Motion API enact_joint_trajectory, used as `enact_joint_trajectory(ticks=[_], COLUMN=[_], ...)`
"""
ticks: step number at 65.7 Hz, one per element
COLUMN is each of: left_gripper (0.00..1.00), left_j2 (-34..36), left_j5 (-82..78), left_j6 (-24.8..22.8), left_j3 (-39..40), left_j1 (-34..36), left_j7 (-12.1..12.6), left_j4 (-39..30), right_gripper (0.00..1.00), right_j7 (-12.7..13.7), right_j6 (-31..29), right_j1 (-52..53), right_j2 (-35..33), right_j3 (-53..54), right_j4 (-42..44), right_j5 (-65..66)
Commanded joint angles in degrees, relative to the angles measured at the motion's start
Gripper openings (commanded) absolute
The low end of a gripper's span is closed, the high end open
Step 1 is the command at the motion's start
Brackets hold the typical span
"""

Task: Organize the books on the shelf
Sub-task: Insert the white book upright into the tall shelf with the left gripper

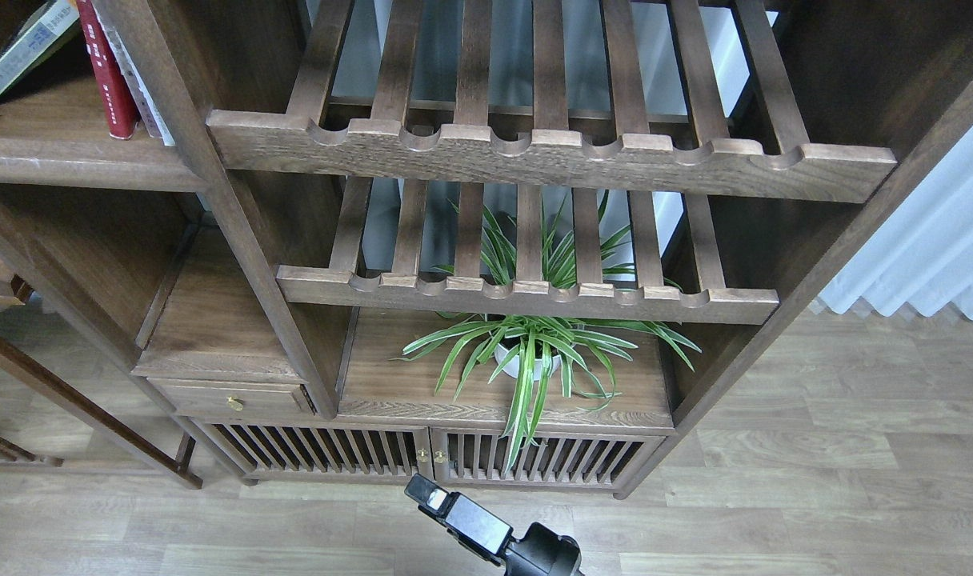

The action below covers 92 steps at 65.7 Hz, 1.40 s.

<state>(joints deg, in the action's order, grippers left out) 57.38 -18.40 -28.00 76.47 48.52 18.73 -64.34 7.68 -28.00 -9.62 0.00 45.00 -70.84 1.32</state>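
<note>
The shelf (70,156), a flat dark-brown board with a rounded front edge, sits at the upper left. On it a yellow-green and grey book (24,50) leans to the right against the top of the upright red book (109,76). A pale printed strip (141,84) lies against the red book's right side; I cannot tell whether it is a separate book. One black gripper, seemingly my right (430,496), pokes up from the bottom edge over the floor, far below the books. Its fingers cannot be told apart. My left gripper is out of view.
Two slatted racks with notched front rails (534,152) fill the middle of the cabinet. A potted spider plant (526,352) stands on the board below them. A small drawer (230,396) and slatted doors (422,456) sit at the base, above the wooden floor. Pale curtain (934,248) at right.
</note>
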Motion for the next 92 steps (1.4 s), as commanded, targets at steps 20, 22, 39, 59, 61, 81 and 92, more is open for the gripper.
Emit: enact_joint_trajectory(ticks=[20, 22, 39, 59, 61, 81, 92], left_gripper=[0.13, 0.13, 0.19, 0.17, 0.17, 0.74, 0.78], left_j2=[-1.1, -1.4, -4.7, -11.2, -11.5, -12.3, -10.5], left_j5=[-0.1, -0.1, -0.2, -0.3, -0.2, 1.0, 5.3], left_j6=[0.0, 0.0, 0.0, 0.0, 0.0, 0.0, 0.0], left_j3=[-17.7, -19.3, -31.2, -33.5, -33.8, -33.2, -33.0], left_j1=[16.3, 18.0, 29.7, 32.2, 32.2, 31.4, 30.8], left_j7=[0.0, 0.0, 0.9, 0.9, 0.9, -0.2, -0.2], left_j4=[9.3, 10.2, 17.0, 21.9, 22.3, 22.5, 21.9], right_gripper=[0.99, 0.99, 0.99, 0.99, 0.99, 0.99, 0.99], right_j7=[-0.1, -0.1, -0.1, -0.1, -0.1, -0.1, -0.2], right_j6=[0.0, 0.0, 0.0, 0.0, 0.0, 0.0, 0.0], right_j1=[-0.1, -0.1, -0.2, -0.3, -0.3, -0.3, -0.3], right_j2=[0.0, 0.0, 0.0, 0.0, 0.0, 0.0, 0.0], right_j3=[0.0, 0.0, 0.0, 0.9, 0.9, 1.0, 1.0], right_j4=[-0.2, -0.2, -0.7, -1.0, -1.0, -1.0, -1.0], right_j5=[0.0, 0.0, 0.0, 0.0, 0.0, 0.1, 0.0])
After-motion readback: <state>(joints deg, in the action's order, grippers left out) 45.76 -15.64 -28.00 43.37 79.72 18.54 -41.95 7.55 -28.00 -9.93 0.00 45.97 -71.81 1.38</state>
